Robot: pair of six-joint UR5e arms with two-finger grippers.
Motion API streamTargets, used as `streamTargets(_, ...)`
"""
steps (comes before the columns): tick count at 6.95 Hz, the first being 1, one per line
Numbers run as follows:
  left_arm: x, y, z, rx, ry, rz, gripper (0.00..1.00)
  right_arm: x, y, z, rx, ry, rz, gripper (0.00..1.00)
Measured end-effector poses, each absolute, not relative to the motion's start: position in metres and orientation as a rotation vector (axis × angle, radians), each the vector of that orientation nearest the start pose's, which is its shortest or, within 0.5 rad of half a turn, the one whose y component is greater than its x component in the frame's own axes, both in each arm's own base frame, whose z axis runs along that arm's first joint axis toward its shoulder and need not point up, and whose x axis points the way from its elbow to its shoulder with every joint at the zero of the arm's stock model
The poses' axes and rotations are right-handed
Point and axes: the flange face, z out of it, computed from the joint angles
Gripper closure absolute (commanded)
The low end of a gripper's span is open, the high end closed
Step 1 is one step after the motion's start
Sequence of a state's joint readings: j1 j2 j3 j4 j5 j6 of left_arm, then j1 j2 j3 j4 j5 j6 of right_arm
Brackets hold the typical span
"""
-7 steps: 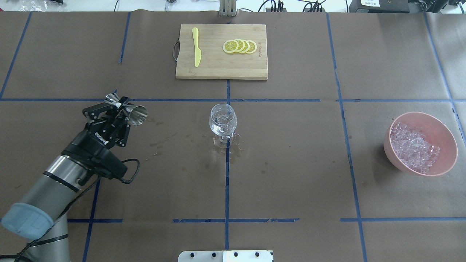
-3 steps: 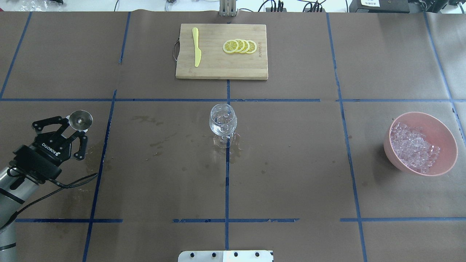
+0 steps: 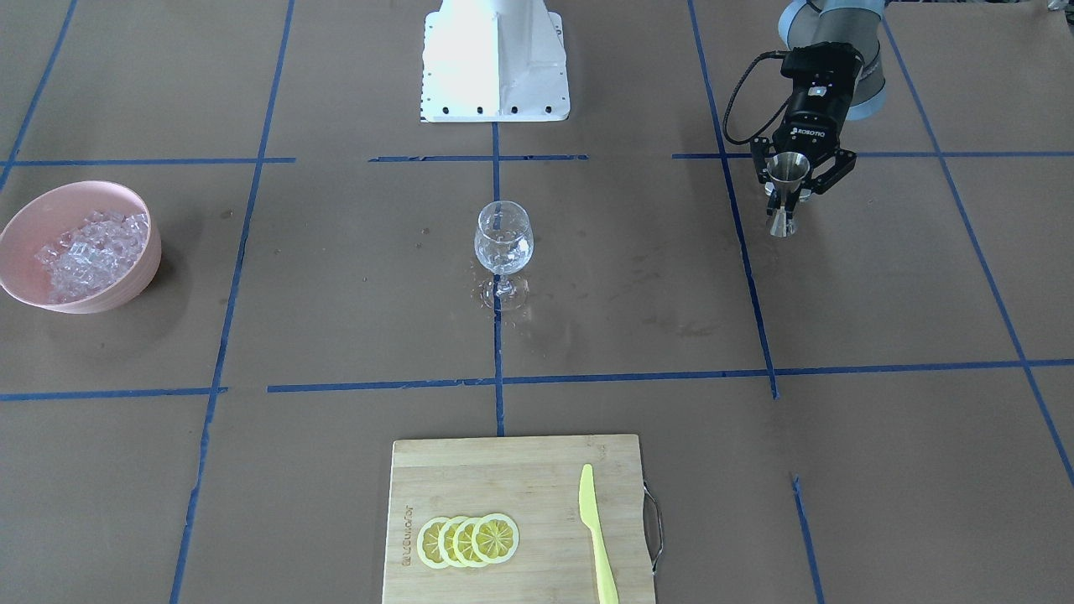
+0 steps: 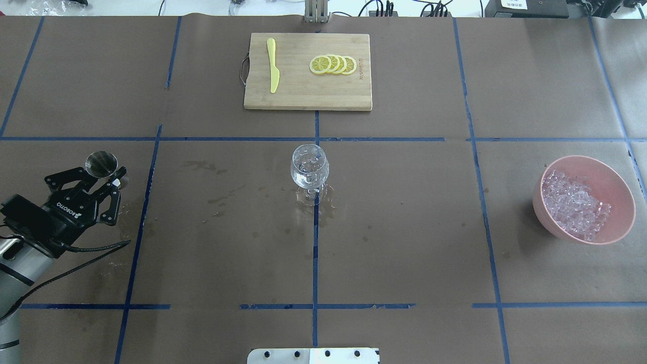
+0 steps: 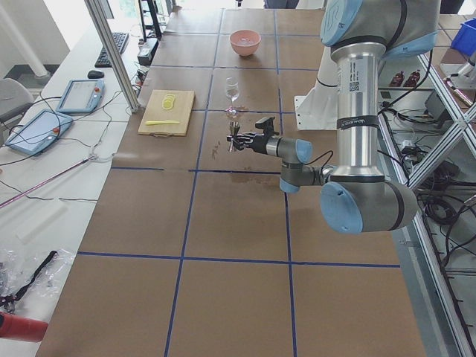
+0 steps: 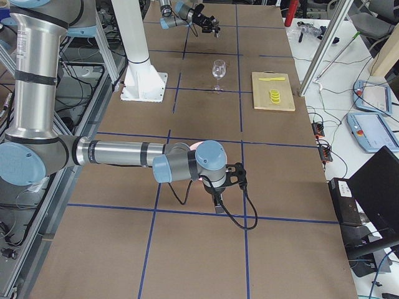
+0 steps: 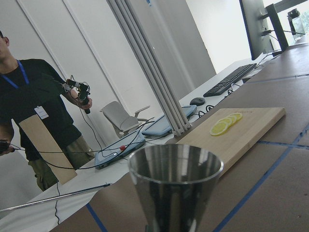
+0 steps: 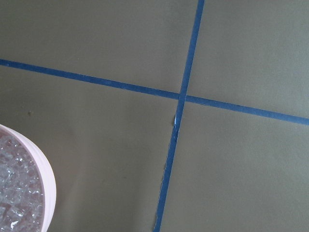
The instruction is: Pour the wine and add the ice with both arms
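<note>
A table (image 4: 404, 253) under brown paper, gridded with blue tape (image 4: 315, 242). Along its far side runs a white bench (image 5: 44, 216) with a keyboard (image 5: 119, 46), a mouse (image 5: 95, 74), two tablets (image 5: 78, 95) and loose cables. Aluminium posts (image 7: 161, 82) rise at the table edge. Beyond stand a grey chair (image 7: 126, 118), a person (image 7: 38, 106) in black holding controllers, white walls (image 7: 96, 53) and a dark monitor (image 7: 253, 24); daylight glows at the far end

Brown surface (image 4: 404, 227) gridded in blue tape (image 4: 315, 253).
Pink bowl (image 4: 619, 197), clear whitish ice (image 4: 573, 205); yellow knife (image 4: 273, 65) and lemon slices (image 4: 332, 64) on a pale tan board (image 4: 308, 93); silver jigger (image 4: 101, 163).
</note>
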State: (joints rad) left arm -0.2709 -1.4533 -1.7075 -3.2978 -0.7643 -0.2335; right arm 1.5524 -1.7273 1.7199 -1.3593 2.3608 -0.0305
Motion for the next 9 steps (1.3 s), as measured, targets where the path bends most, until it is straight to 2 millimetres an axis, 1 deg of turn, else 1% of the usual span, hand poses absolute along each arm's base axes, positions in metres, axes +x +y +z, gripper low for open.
streamTargets(3,0.334,-0.305,0.506,1.436,0.771,0.006,1.00,0.054,-0.439,0.631,0.204,-0.786,-0.129,0.00)
streamTargets(5,0.338,-0.305,0.531,1.386,0.788,-0.037,1.00,0.054,-0.439,0.628,0.208,-0.786,-0.130,0.00)
streamTargets(7,0.339,-0.305,0.548,1.355,0.789,-0.094,1.00,0.055,-0.439,0.626,0.212,-0.786,-0.131,0.00)
streamTargets(9,0.344,-0.302,0.558,1.342,0.777,-0.117,1.00,0.055,-0.439,0.625,0.214,-0.786,-0.132,0.00)
